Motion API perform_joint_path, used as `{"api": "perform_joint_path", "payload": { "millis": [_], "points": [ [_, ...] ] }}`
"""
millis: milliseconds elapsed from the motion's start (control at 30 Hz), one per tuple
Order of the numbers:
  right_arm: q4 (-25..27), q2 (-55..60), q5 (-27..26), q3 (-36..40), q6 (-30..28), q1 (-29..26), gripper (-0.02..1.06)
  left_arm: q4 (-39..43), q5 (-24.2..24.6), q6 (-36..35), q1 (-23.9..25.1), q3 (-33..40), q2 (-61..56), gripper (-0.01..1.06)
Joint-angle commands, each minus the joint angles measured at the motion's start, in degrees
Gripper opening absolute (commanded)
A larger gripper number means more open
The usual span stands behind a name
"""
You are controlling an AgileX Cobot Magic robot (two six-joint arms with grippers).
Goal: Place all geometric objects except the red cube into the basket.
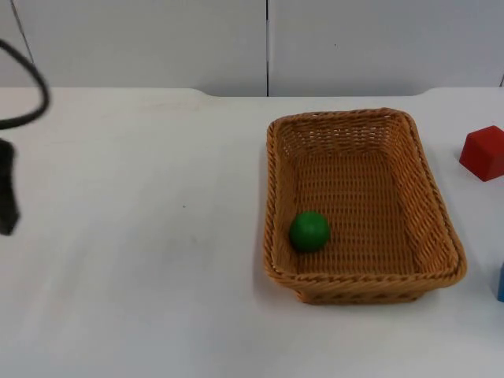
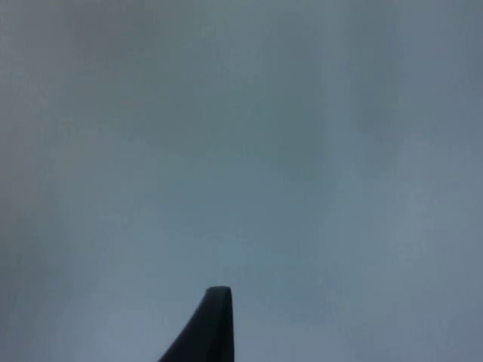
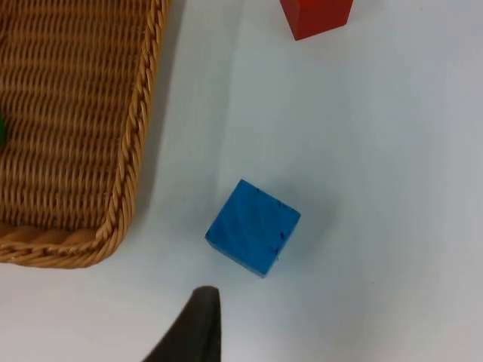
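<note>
A woven basket (image 1: 429, 189) stands right of the table's centre, with a green ball (image 1: 309, 231) lying inside near its front left corner. A red cube (image 1: 483, 153) sits to the basket's right, towards the back. A blue cube (image 1: 501, 282) lies at the picture's right edge, off the basket's front right corner. My right gripper (image 3: 195, 326) hovers above the table just short of the blue cube (image 3: 253, 226), with the basket's corner (image 3: 128, 162) beside it and the red cube (image 3: 317, 15) farther off. My left gripper (image 2: 215, 324) waits over bare table at the far left.
The left arm (image 1: 6, 189) stands at the picture's left edge. White table top (image 1: 142, 236) stretches between it and the basket. The grey partition wall (image 1: 268, 39) closes off the back.
</note>
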Motion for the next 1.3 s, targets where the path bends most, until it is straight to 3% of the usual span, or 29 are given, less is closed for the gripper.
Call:
{"api": "perform_joint_path", "payload": {
  "millis": [0,233,600,833,967,1067,1267],
  "points": [
    [0.0,0.0,0.0,0.1,-0.5,-0.3,1.05,-0.5,-0.5,-0.5,1.6,1.3,-3.0,1.05],
    [0.0,0.0,0.3,0.1,-0.5,-0.3,1.05,-0.2,3.4,-0.5,3.6,2.3,-13.7,1.05],
    [-0.2,0.2,0.3,0.1,-0.5,-0.3,1.05,1.0,2.1,-0.3,3.6,2.3,-22.8,1.05],
    [-0.1,2.5,-0.1,0.1,-5.6,-0.2,1.05,1.0,2.2,0.1,3.6,2.3,-23.0,1.05],
    [0.0,9.4,-0.2,-0.4,-14.8,-0.2,1.05,1.0,2.2,0.1,3.6,2.3,-23.0,1.05],
    [0.7,12.5,-0.2,-1.5,-18.0,-0.2,1.05,1.0,2.3,0.1,3.6,2.3,-23.0,1.05],
    [9.8,26.0,-0.1,-6.5,-31.4,-0.1,1.03,1.0,2.5,0.1,3.6,2.3,-23.0,1.05]
  ]
}}
